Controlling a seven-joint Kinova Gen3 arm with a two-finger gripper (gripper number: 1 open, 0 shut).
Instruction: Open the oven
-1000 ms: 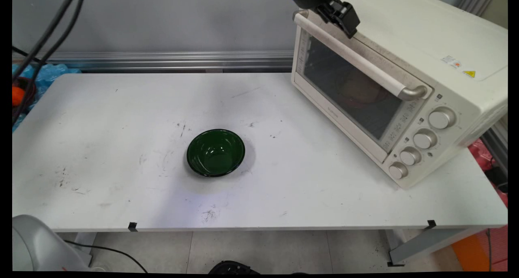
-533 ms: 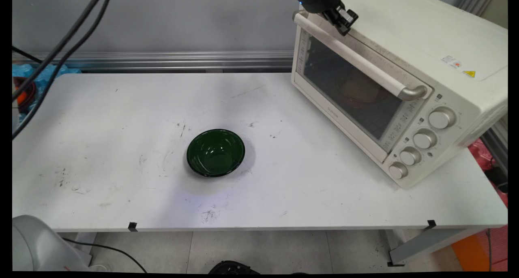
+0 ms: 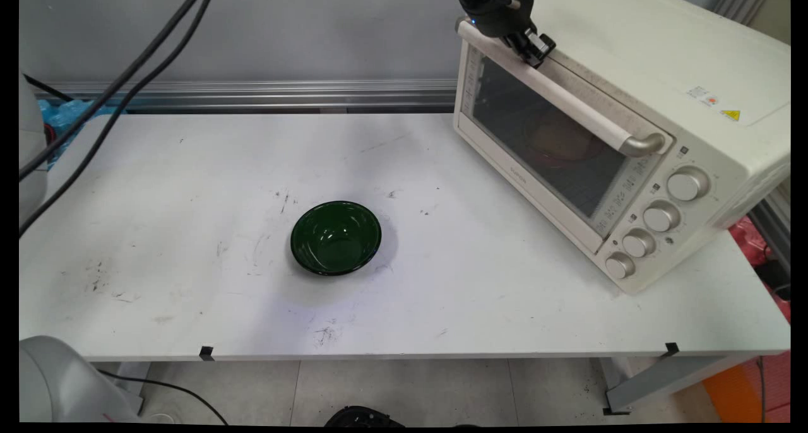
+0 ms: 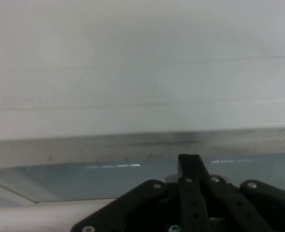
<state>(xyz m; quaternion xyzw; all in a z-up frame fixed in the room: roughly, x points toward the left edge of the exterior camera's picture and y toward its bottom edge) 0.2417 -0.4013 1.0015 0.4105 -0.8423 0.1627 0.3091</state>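
Two views to go through, main view first: we see the gripper at the top edge, right over a point about a third of the way in from the far-left end of the oven handle on the cream toaster oven, whose door looks closed. A green bowl sits well apart from it at the middle of the white surface. Against the frames before, the gripper has turned and dropped closer onto the handle, and the hanging cables have swung right; bowl and oven stay put. In the hand view, the gripper sits close above the door's top edge, with the glass window and a pale strip that is probably the handle just below; the jaws are together. We judge that, even this far in from the handle's end, a pull could slip off the bar or drag the light oven across the surface.
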